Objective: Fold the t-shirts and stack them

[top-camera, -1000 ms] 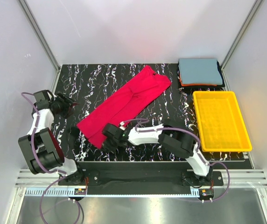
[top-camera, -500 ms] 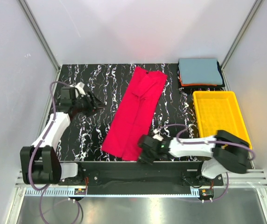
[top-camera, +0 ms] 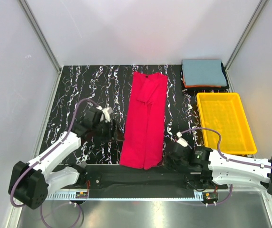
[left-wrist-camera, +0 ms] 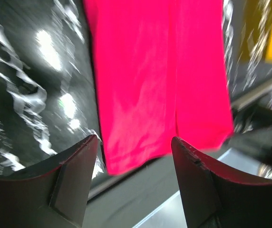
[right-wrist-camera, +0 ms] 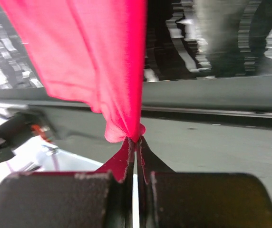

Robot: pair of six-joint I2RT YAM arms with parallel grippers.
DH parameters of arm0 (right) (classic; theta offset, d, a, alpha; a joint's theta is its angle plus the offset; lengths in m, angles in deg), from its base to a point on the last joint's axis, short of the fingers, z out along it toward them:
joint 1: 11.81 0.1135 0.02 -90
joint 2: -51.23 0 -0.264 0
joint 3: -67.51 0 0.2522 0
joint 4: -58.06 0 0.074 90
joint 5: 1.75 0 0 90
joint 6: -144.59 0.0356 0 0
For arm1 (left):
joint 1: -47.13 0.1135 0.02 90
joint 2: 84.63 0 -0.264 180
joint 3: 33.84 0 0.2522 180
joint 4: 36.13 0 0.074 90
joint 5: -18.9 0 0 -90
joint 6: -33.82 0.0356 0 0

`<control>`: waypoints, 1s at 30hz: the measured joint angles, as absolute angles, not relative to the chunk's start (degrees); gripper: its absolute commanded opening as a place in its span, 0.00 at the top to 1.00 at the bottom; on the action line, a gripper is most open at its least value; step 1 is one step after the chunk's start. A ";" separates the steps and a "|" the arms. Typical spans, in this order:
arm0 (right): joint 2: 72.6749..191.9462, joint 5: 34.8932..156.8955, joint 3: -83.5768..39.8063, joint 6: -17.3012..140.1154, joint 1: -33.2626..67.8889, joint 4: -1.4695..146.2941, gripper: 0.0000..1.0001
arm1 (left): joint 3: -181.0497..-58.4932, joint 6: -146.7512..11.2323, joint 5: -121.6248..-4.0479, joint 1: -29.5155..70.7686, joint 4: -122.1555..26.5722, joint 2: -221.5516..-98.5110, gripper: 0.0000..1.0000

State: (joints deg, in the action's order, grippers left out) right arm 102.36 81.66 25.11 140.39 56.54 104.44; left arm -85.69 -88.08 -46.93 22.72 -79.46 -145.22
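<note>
The red t-shirt (top-camera: 146, 119) lies folded lengthwise as a long strip down the middle of the black marbled table, its near end at the front edge. My right gripper (top-camera: 168, 160) is shut on the shirt's near right corner; in the right wrist view the cloth (right-wrist-camera: 98, 66) bunches at the closed fingertips (right-wrist-camera: 126, 156). My left gripper (top-camera: 111, 127) is open and empty just left of the strip; in the left wrist view the shirt (left-wrist-camera: 160, 80) lies beyond the spread fingers (left-wrist-camera: 74, 166). A grey-blue shirt (top-camera: 202, 71) tops a folded stack with orange and dark ones at the back right.
A yellow plastic tray (top-camera: 224, 123) stands at the right, in front of the folded stack. The table's front edge and the metal rail (top-camera: 145, 178) run just under the shirt's near end. White walls enclose the table.
The red shirt has swung from a diagonal to straight front-to-back. My right gripper dragged its near corner rightward. My left gripper moved from the far left in beside the shirt.
</note>
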 measured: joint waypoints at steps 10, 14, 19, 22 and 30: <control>101.14 81.82 28.14 138.12 56.54 108.42 1.00 | -81.86 -92.74 -54.21 12.76 -79.83 -143.91 0.33; 101.12 81.79 28.67 137.42 56.54 108.63 1.00 | -78.50 -95.16 -55.96 8.56 -79.96 -143.91 0.37; 100.35 81.75 29.19 137.27 56.54 108.88 1.00 | -74.52 -98.77 -56.99 5.11 -78.74 -142.71 0.39; 99.15 81.69 29.59 137.29 56.54 108.96 1.00 | -72.84 -101.15 -57.51 3.62 -78.28 -141.09 0.41; 97.77 81.64 31.36 137.73 56.54 109.07 1.00 | -68.38 -107.12 -57.97 -0.42 -73.91 -139.82 0.44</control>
State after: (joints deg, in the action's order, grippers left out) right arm 97.77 81.64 31.36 137.73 56.54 109.07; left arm -68.38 -107.12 -57.97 -0.42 -73.91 -139.82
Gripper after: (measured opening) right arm 0.014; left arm 0.561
